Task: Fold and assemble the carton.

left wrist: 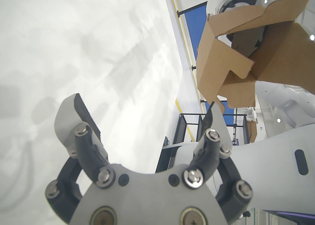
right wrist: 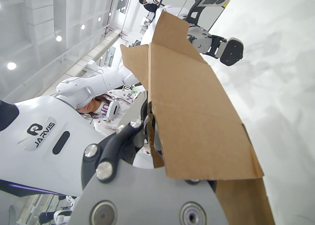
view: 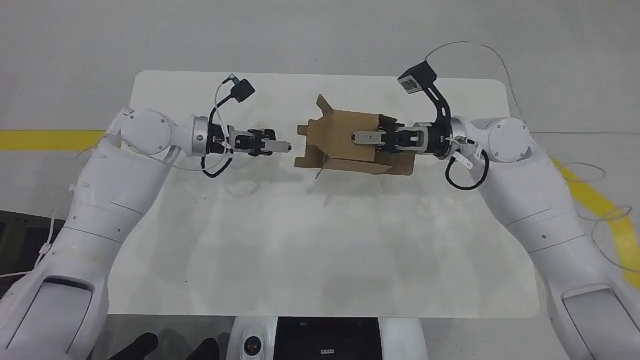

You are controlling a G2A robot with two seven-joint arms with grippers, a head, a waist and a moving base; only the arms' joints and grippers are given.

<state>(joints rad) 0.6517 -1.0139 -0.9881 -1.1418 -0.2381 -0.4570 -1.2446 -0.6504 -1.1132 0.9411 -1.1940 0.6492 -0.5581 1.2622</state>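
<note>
Left arm [view: 110, 190] and right arm [view: 540, 210]: glossy white rounded shells, black wrist joints, thin black cable loops [view: 212, 166]. Black camera bracket [view: 240, 88] at 12 o'clock of each wrist. Left gripper [left wrist: 145, 103]: grey metal palm plate [left wrist: 147, 196], silver screws [left wrist: 103, 176], black linkages [left wrist: 86, 144], black-padded jaws.

The carton [view: 350, 142] is matt brown cardboard, rough and fibrous at its torn edge. The counter [view: 330, 250] is smooth, matt white. The left claw [left wrist: 146, 103] has dull grey metal fingers [left wrist: 65, 117], black ribbed rubbery pads [left wrist: 87, 115] and shiny steel screws [left wrist: 81, 130].
</note>
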